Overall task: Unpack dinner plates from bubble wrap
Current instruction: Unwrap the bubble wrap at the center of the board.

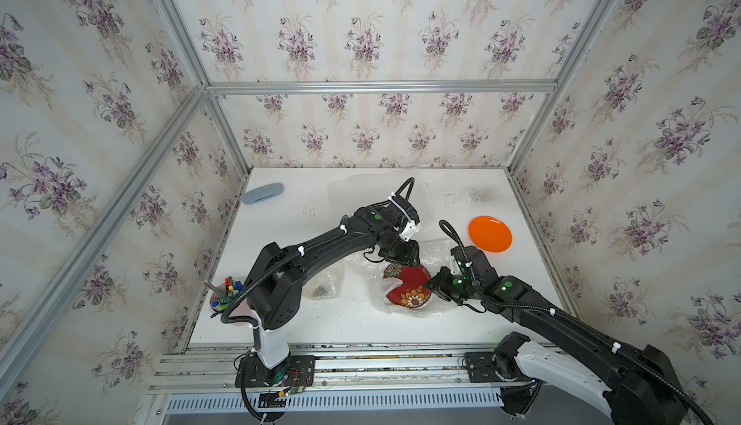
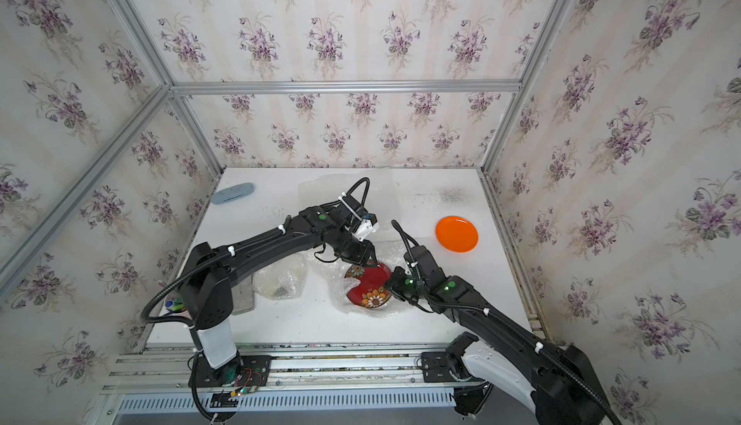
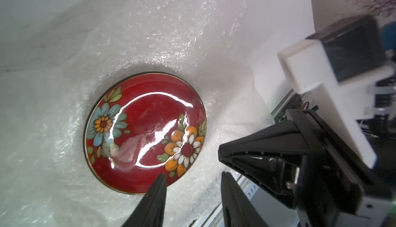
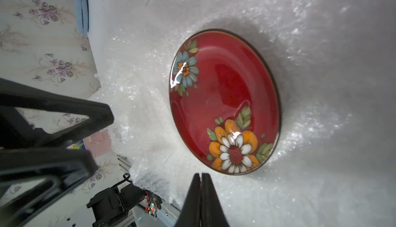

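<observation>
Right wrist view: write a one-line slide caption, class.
Red flowered plate lies bare on opened bubble wrap, the shut jaws just short of its rim.

White table (image 1: 361, 324), bubble wrap (image 1: 436, 256), orange plate (image 1: 490, 233), blue oval (image 1: 262, 193), pen cup (image 1: 226, 296)

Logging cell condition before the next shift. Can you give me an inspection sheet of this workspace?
Surface: white table, dark speckles toward the back.
Job's things: orange plate bare; red flowered plate on opened bubble wrap; one wrapped bundle.
Clutter: blue oval object, pen cup.
Grippers: left gripper open over red flowered plate's rim; right gripper shut beside it.
Cables: black hoses tied along both arms.
Surroundings: floral wallpaper, aluminium frame.
</observation>
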### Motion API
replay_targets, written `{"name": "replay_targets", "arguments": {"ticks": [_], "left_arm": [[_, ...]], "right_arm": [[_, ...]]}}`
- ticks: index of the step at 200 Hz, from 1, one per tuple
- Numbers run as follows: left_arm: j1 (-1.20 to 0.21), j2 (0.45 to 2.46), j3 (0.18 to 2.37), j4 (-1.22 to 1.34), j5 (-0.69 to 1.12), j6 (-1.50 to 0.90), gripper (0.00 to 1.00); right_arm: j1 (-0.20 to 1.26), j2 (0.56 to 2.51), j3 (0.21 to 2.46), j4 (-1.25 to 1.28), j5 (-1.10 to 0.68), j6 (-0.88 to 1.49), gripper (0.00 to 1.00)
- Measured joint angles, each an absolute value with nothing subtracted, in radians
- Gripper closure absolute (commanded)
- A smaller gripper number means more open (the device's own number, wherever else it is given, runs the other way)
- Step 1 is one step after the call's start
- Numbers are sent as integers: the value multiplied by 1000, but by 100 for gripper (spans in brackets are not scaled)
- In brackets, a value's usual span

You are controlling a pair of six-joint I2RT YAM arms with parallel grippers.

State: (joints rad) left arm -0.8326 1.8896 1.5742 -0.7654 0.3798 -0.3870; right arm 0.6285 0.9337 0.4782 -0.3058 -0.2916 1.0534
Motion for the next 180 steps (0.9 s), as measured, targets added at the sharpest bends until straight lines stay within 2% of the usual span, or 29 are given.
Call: {"name": "replay_targets", "arguments": {"ticks": [43,79,121,149,180], "left_arm": [[-845,1905,1475,-767,363,-381,61],[-845,1711,1280,-765,338,-374,64],[-844,1541,999,-764,292,-373,71],[-827,1516,876,-752,268,-380,73],[-801,1542,851,-727,235,-396,73]], "right_arm": [[634,857,392,-295,-275,1101,93],[632,847,347,-291,-270,1111,93],[632,922,308,-244,-271,1122,94],[632,953,306,-222,-276,1121,94],[624,947,307,-253,-274,1099,94]]}}
